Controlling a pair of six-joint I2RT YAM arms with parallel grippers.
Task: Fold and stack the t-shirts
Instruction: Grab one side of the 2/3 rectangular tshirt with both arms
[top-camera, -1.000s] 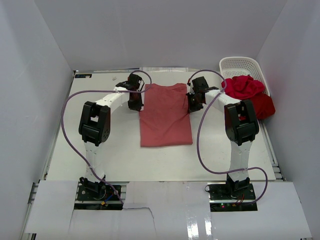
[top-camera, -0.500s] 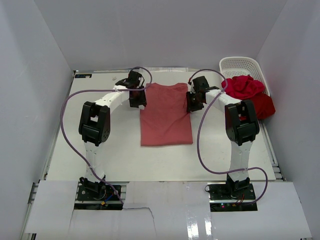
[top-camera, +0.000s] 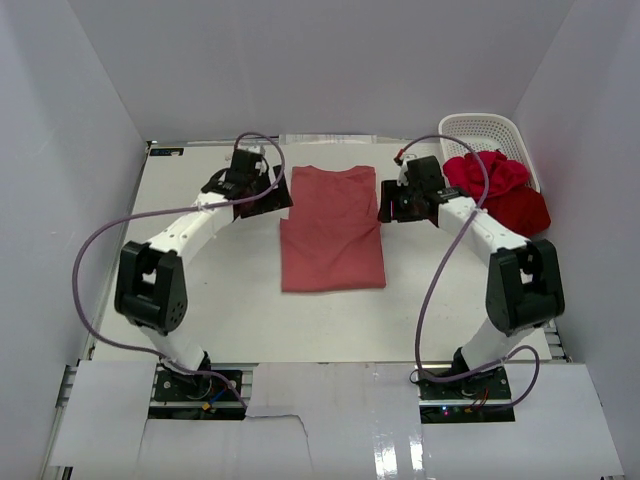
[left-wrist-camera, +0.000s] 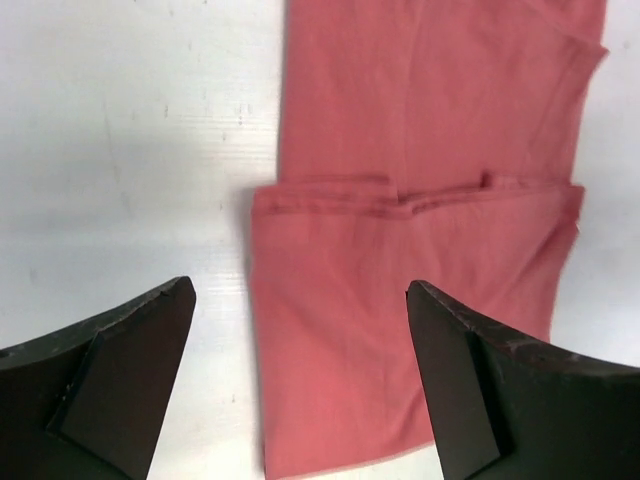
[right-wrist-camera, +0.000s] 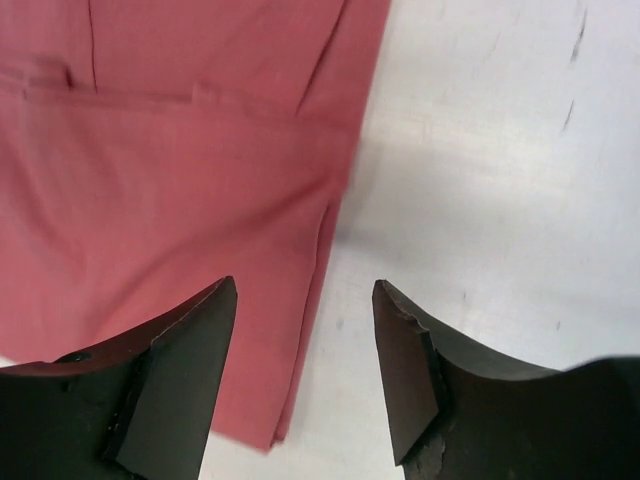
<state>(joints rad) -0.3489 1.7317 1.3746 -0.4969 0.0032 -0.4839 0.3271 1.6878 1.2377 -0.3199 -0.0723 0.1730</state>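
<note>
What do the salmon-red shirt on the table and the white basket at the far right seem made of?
Salmon-red t-shirt: soft cloth, likely a cotton knit, with a matte finish; it lies limp and flat, with soft fold ridges. White basket: seemingly moulded plastic with a smooth finish; its walls are a regular lattice of holes under a rounded rim. The frames do not show which plastic.

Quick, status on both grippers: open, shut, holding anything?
Left gripper: open, holding nothing, jaws wide over one side edge of the salmon-red t-shirt.
Right gripper: open, holding nothing, jaws over the opposite side edge.
</note>
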